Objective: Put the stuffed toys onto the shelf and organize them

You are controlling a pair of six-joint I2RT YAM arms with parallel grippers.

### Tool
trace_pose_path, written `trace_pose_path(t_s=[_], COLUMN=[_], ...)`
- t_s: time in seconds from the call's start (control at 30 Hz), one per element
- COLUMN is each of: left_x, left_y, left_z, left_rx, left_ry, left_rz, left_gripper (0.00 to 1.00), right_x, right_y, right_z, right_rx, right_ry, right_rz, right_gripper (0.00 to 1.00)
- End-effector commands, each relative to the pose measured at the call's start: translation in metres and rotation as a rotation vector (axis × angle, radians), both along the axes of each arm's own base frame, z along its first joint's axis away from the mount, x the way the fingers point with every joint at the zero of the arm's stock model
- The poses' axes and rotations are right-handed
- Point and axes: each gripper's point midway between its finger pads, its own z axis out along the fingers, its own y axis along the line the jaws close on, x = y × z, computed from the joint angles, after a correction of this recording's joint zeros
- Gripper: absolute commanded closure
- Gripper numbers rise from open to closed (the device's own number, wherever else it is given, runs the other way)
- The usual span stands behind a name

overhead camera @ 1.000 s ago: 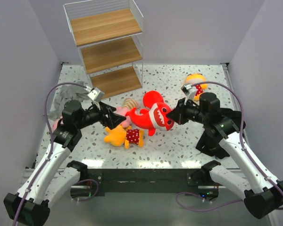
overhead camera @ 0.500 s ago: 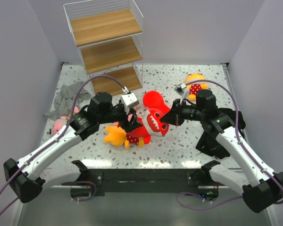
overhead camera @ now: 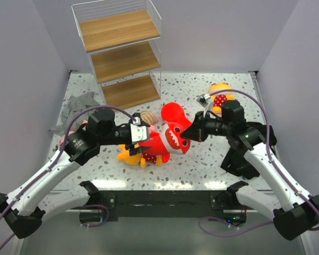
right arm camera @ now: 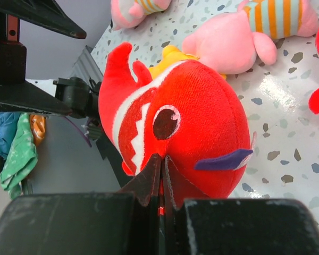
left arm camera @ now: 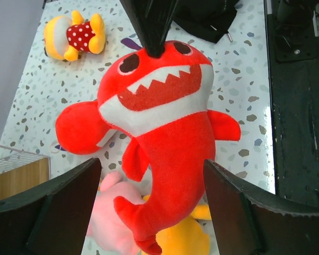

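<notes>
Red shark (overhead camera: 167, 139), white jagged mouth, purple tag (right arm camera: 223, 159) unreadable. Right gripper (overhead camera: 188, 134) pinches its head, jaws closed tight. Left gripper (overhead camera: 143, 143) gapes wide around its tail.

stuffed toys clustered at the middle of the table (overhead camera: 202, 159); shelf (overhead camera: 122, 50) at the far left

front red shark (overhead camera: 167, 139) raised, belly and white toothed mouth showing, pinched at the top of its head by the right gripper (overhead camera: 190, 133); second red shark (overhead camera: 173, 112) just behind it; yellow toy in red polka dots (overhead camera: 126, 155) lies under the front shark; its twin (overhead camera: 220, 93) lies well apart at far right; striped pink toy (overhead camera: 147, 117) beside the sharks; another pink toy (right arm camera: 130, 10) lies apart from the cluster; shelf upright, three wooden boards in white wire
</notes>
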Motion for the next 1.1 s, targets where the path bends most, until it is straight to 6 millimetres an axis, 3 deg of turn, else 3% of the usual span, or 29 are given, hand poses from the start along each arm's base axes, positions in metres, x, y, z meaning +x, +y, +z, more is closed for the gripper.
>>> trace_pose_path(t_s=[0.0,0.3,0.43,0.7,0.77,0.8,0.9,0.93,0.97,1.07], left_x=[-0.008,-0.006,-0.006,-0.002,-0.003,-0.003,0.002,0.003,0.010,0.014], left_y=[-0.001,-0.007,-0.009,-0.014,-0.019,-0.020,-0.020,-0.019,-0.018,-0.016], left_z=[-0.014,-0.030,-0.039,-0.041,-0.045,-0.045,-0.037,-0.030,-0.018,0.011], left_rx=[0.061,0.072,0.080,0.055,0.058,0.060,0.057,0.043,0.013,-0.075], left_ry=[0.002,0.037,0.036,-0.031,-0.012,-0.011,-0.018,-0.031,-0.046,-0.082], left_rz=[-0.075,-0.083,-0.095,-0.105,-0.134,-0.136,-0.115,-0.103,-0.049,0.016], left_gripper=[0.18,0.25,0.36,0.45,0.58,0.76,1.00,1.00,1.00,1.00], right_x=[-0.002,0.000,-0.001,-0.002,-0.001,-0.001,0.001,0.001,0.002,0.006], right_y=[0.003,0.001,0.001,0.003,0.003,0.003,0.004,0.004,0.004,-0.002], right_z=[0.027,0.035,0.036,0.038,0.039,0.038,0.037,0.036,0.037,0.044], right_rx=[0.048,0.049,0.065,0.082,0.081,0.083,0.088,0.089,0.090,0.081], right_ry=[-0.052,-0.076,-0.069,-0.063,-0.068,-0.063,-0.056,-0.049,-0.048,-0.055], right_rz=[0.021,-0.002,-0.009,-0.005,-0.008,-0.011,-0.016,-0.019,-0.026,-0.083], right_gripper=[1.00,1.00,1.00,1.00,1.00,1.00,1.00,0.98,0.83,0.58])
